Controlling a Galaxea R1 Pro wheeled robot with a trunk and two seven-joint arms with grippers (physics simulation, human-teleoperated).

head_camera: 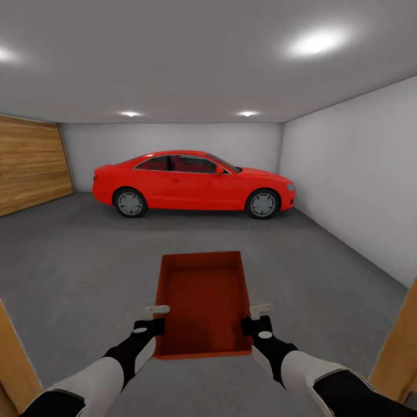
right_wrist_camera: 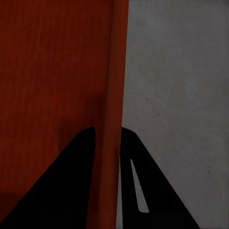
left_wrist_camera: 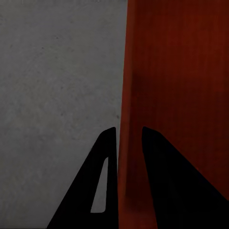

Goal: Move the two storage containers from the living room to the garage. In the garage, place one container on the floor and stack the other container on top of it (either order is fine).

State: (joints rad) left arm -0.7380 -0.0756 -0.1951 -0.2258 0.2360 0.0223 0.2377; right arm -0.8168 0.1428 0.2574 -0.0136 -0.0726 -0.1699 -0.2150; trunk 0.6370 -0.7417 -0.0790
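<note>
Arms reach forward from the bottom of the head view, white forearms ending in black wrists, one at each side of a single storage container (head_camera: 202, 301). The left gripper (head_camera: 152, 319) has its jaws clamped on the container's left long wall, and the right gripper (head_camera: 256, 317) has its jaws clamped on the right long wall, so the orange-red bin hangs level between them, open side up, its short end toward the robot.

From the left wrist view, the left gripper (left_wrist_camera: 129, 138) shows its two black fingers (left_wrist_camera: 102, 191) straddling the thin rim, one inside the bin and one outside, with grey concrete floor (left_wrist_camera: 57, 95) below the outer finger. The right wrist view shows the right gripper (right_wrist_camera: 108, 131) astride the opposite rim in the same way, with the floor (right_wrist_camera: 181, 95) beyond.

Ahead of the jaws, the head view shows the dark grey floor (head_camera: 75, 260) running to a red car (head_camera: 194, 184) parked side-on against the pale far wall (head_camera: 174, 139). Wooden panelled doors (head_camera: 32, 165) stand far off to the left of the left jaws, and wood edges (head_camera: 399, 347) frame the near corners. No writing or label can be read.
</note>
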